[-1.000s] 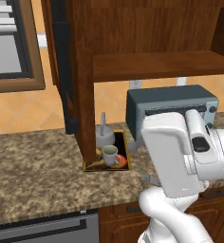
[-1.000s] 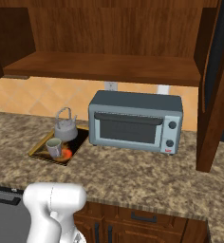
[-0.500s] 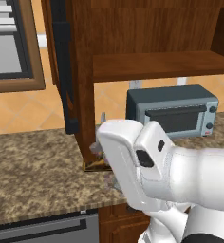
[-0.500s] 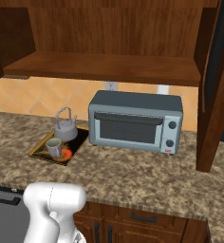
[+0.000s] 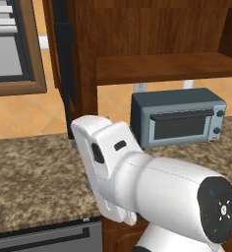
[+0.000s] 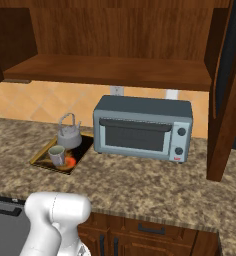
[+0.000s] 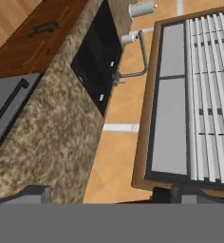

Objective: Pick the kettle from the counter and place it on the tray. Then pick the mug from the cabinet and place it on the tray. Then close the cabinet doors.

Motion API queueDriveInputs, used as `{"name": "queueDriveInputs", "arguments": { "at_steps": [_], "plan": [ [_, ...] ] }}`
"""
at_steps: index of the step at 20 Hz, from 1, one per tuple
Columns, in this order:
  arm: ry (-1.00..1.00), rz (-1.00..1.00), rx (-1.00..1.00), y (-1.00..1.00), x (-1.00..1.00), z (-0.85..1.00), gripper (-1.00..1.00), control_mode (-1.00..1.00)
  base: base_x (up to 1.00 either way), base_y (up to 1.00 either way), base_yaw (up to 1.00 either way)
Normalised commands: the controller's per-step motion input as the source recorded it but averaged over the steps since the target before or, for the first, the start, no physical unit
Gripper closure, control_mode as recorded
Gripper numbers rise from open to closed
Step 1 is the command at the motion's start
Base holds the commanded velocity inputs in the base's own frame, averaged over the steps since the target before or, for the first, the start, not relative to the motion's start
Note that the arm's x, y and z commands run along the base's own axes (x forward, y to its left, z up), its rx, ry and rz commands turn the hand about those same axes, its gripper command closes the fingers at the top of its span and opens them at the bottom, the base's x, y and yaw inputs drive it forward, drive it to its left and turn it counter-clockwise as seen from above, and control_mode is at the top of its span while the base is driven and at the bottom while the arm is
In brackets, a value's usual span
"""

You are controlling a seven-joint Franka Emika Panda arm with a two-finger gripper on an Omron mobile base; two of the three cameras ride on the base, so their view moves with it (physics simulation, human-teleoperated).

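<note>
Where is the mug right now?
In the right base view the mug stands on the tray, in front of the kettle, left of the toaster oven.

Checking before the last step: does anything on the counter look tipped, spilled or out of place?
Nothing stands out. The kettle and mug stand upright on the tray beside the toaster oven. Only the cabinet door hangs open, not yet closed.

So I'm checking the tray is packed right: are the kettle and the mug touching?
Cannot tell. In the right base view the mug stands just in front of the kettle on the tray, overlapping it, so neither contact nor gap shows plainly.
</note>
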Motion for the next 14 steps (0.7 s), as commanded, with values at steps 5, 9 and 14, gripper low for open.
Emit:
{"name": "queueDriveInputs", "arguments": {
  "at_steps": [5, 9, 14],
  "plan": [
    [-0.05, -0.07, 0.03, 0.18, 0.3, -0.14, -1.0, -1.0, 0.0, 0.0, 0.0],
    [-0.19, -0.04, 0.02, 0.17, 0.36, -0.28, -1.0, -1.0, 0.0, 0.0, 0.0],
    [-0.21, -0.03, 0.0, 0.27, 0.36, -0.2, -1.0, -1.0, 0.0, 0.0, 0.0]
  ]
}}
